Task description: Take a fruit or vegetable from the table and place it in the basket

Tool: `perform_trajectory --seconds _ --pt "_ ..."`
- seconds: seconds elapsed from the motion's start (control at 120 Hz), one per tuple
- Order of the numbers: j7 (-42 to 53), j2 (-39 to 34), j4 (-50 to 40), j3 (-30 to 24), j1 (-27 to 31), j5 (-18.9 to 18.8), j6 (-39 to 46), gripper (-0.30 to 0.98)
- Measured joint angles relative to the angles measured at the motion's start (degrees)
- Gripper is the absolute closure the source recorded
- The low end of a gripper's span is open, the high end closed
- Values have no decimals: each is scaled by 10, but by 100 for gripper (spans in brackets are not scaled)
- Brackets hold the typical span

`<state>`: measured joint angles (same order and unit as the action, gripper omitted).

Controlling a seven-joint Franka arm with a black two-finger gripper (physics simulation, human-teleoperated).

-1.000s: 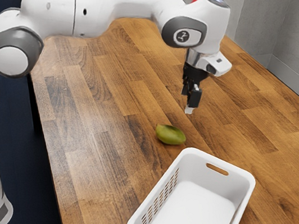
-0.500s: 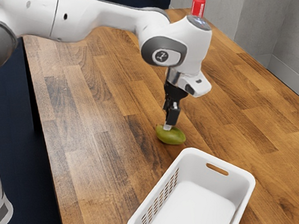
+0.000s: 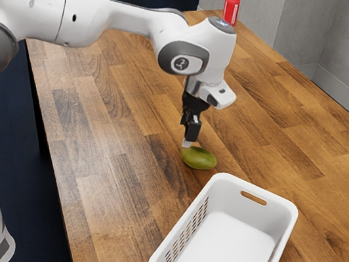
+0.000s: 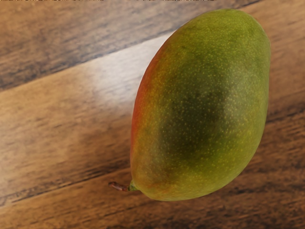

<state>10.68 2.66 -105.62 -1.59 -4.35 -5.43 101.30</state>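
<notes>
Beyond mango [image 3: 200, 159] and table [image 3: 111, 148], grey walls [image 3: 338, 32]

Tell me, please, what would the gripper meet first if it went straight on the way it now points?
Most likely the mango, just below the downward-pointing gripper. Depth is unclear, though, so it could slip past the fruit's edge to the table.

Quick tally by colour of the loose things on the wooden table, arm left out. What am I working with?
Green: 1, an oval mango with a reddish flush
White: 1, a rectangular plastic-looking basket with slotted sides
Red: 1, a cylindrical drink can
Total: 3
</notes>
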Motion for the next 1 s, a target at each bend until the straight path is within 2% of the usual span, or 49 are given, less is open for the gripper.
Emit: perform_trajectory --seconds 0.317,1.0 --pt "1 0 -2 0 -29 1 2 0" --pt "3 31 -10 1 -20 11 31 0"
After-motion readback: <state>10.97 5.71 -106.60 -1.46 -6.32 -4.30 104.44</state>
